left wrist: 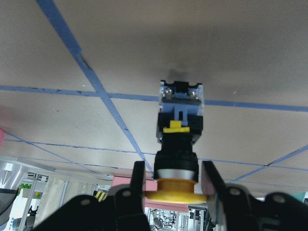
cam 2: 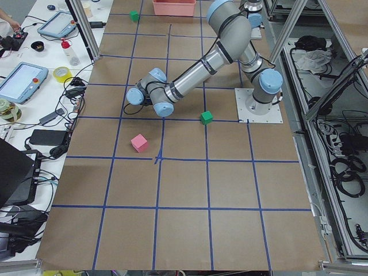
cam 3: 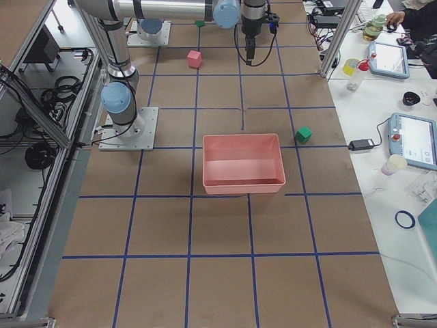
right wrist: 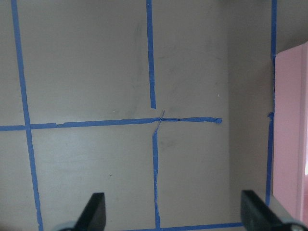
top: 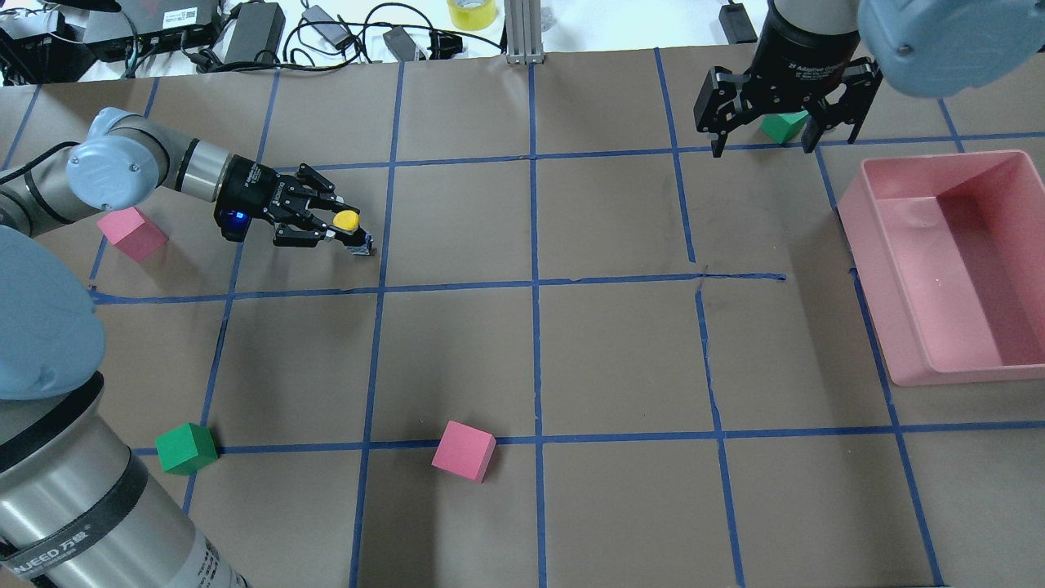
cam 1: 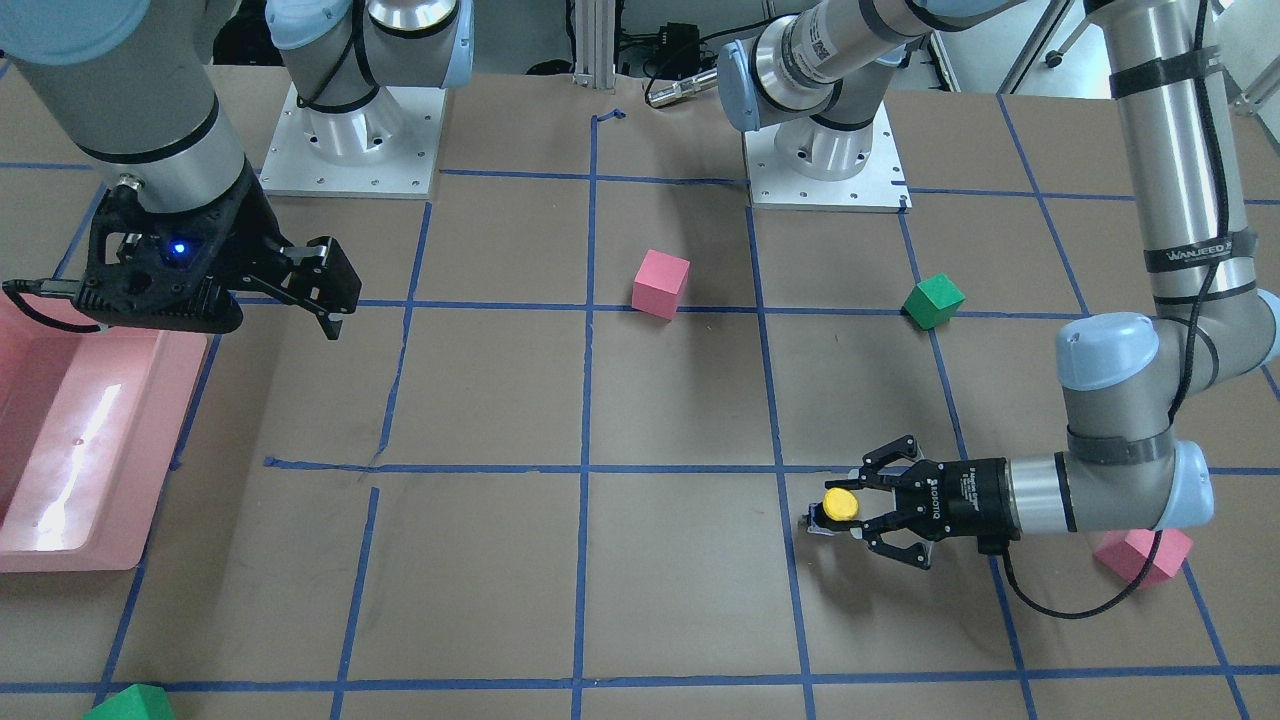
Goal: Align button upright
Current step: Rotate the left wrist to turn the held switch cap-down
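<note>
Two left fingers [left wrist: 138, 175] pinch the button [left wrist: 179, 127] by its yellow cap; right fingers [right wrist: 94, 214] spread wide apart.

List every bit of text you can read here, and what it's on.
"ROBOTIQ": on the body of the left hand, which grips the button.
"WANJEED": black strap on the left arm.
"2F Adaptive": on the body of the right hand; the rest is unreadable.
Too small to read: the sticker on the left arm's upper link.

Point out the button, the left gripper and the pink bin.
button [cam 1: 841, 503] front-facing view, yellow cap.
left gripper [top: 340, 222] overhead view, midway between its jaws.
pink bin [top: 1012, 269] overhead view, bare inner wall.
</note>
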Tool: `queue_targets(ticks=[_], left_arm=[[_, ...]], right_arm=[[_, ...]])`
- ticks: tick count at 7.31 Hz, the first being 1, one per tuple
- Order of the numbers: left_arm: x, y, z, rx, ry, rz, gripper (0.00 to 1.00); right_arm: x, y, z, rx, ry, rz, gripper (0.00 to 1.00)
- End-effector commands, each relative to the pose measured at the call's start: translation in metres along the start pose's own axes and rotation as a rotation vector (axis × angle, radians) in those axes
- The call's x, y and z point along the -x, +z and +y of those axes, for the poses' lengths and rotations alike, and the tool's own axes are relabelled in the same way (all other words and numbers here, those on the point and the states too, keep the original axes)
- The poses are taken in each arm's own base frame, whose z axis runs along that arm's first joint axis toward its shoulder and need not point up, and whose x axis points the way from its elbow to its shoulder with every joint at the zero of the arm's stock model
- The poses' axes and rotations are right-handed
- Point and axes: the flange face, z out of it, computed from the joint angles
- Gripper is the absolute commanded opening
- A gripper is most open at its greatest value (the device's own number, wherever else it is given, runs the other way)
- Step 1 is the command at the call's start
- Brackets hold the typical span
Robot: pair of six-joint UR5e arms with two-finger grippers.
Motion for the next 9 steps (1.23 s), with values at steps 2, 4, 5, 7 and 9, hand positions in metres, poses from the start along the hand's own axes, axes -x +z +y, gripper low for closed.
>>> queue_targets(ticks=[2,4,5,7,9], left_arm=[[0.001,0.005,0.000,0.007,-0.004,-0.004,0.00],[0.001,0.003,-0.001,0.004,-0.007,0.000,0.00],[-0.001,0.004,0.002,0.029,-0.015,0.017,0.00],[-0.003,0.012,0.012,0.035,-0.018,0.013,0.00],[-0.013,0.055,0.057,0.076,-0.025,0.006,0.00]], right_arm=[[0.000,0.000,0.001,-0.001,0.007,-0.001,1.00],[0.000,0.000,-0.001,-0.005,0.007,-0.002,1.00],[0.000,0.001,-0.001,-0.007,0.007,-0.002,1.00],[0.000,0.000,-0.001,-0.010,0.008,-0.002,1.00],[0.000,-0.001,0.000,-0.007,0.007,0.000,1.00]])
